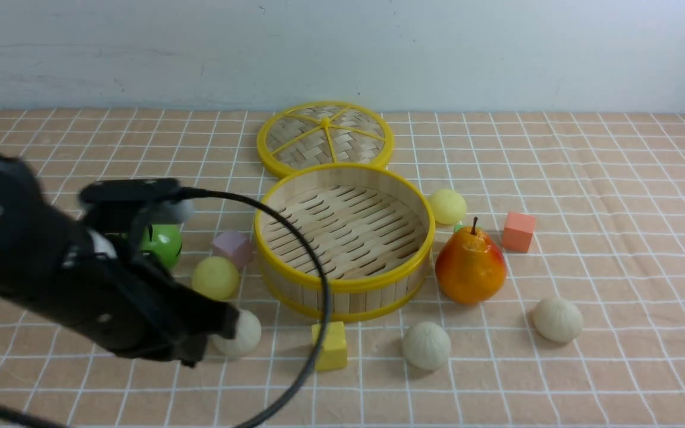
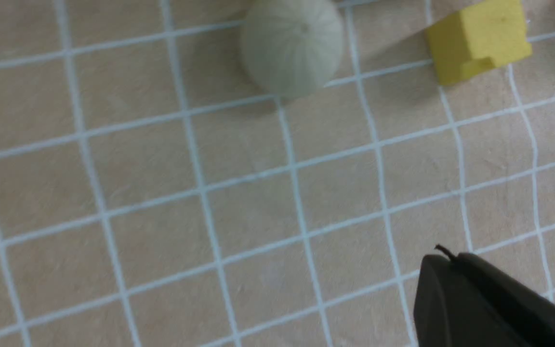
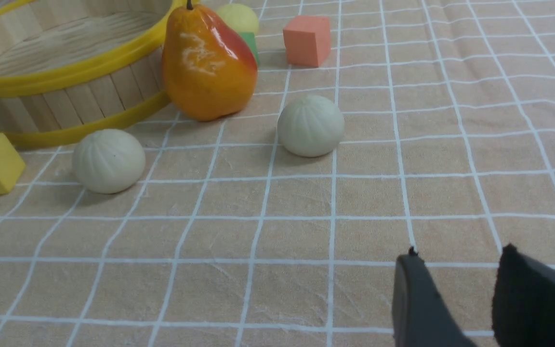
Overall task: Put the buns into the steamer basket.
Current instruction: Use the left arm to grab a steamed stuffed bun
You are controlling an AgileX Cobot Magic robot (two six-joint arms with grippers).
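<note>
The steamer basket point(image 1: 342, 284) stands mid-table with nothing in it; its wall also shows in the right wrist view point(image 3: 65, 72). Three off-white buns lie in front of it: one front left point(image 1: 241, 336), one at the middle point(image 1: 427, 345) and one to the right point(image 1: 558, 320). One pale yellow bun point(image 1: 216, 277) lies left of the basket and another point(image 1: 448, 206) at its right. My left gripper point(image 1: 223, 327) is shut and empty, just short of the front-left bun point(image 2: 292, 46). My right gripper point(image 3: 458, 258) is open and empty, out of the front view, some way short of two off-white buns point(image 3: 310, 125) point(image 3: 109, 160).
The woven lid point(image 1: 324, 137) lies behind the basket. An orange pear point(image 1: 470, 267) stands right of the basket, with an orange cube point(image 1: 519, 232) beyond it. A yellow cube point(image 1: 330, 345) lies in front of the basket. A purple cube point(image 1: 232, 246) and a green ball point(image 1: 163, 244) are to the left.
</note>
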